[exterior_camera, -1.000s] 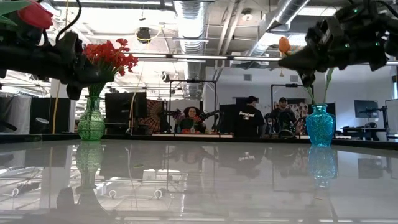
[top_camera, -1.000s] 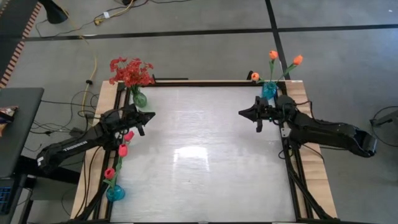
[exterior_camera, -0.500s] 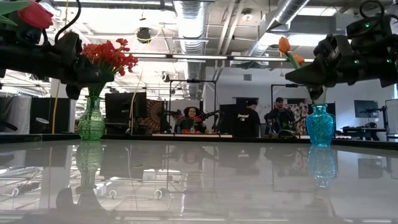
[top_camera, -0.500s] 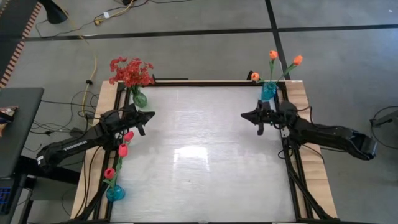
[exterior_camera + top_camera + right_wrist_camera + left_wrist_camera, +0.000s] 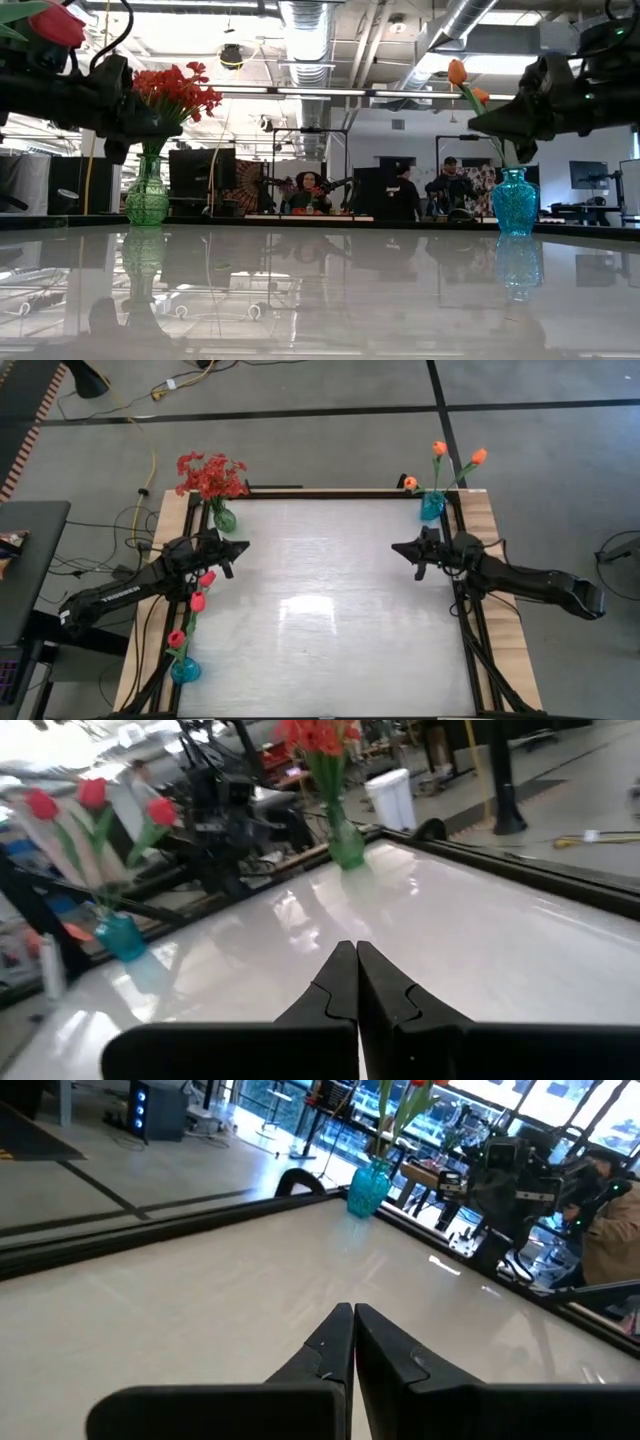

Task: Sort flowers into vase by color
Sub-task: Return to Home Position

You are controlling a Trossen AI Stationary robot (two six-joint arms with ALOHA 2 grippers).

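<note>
Red many-bloom sprays [image 5: 208,475] stand in a green vase [image 5: 225,518] at the table's far left corner; they also show in the low view [image 5: 176,92]. Orange tulips [image 5: 440,460] stand in a blue vase [image 5: 432,506] at the far right corner. Pinkish-red tulips [image 5: 196,600] stand in a blue vase [image 5: 185,669] at the near left edge. My left gripper [image 5: 243,545] hovers shut over the table's left side, near the green vase. My right gripper [image 5: 396,547] hovers shut over the right side, just nearer than the orange tulips' vase. Neither holds anything.
The white tabletop [image 5: 330,610] between the two arms is bare and glossy. Black frame rails run along the table's edges [image 5: 466,640]. People [image 5: 405,190] are among robot rigs in the room beyond the far edge. Cables lie on the floor to the left [image 5: 150,470].
My right arm has drawn back a little toward the table's right and near side, away from the orange tulips' vase, and sits lower in the low view. The flowers and vases have stayed put.
</note>
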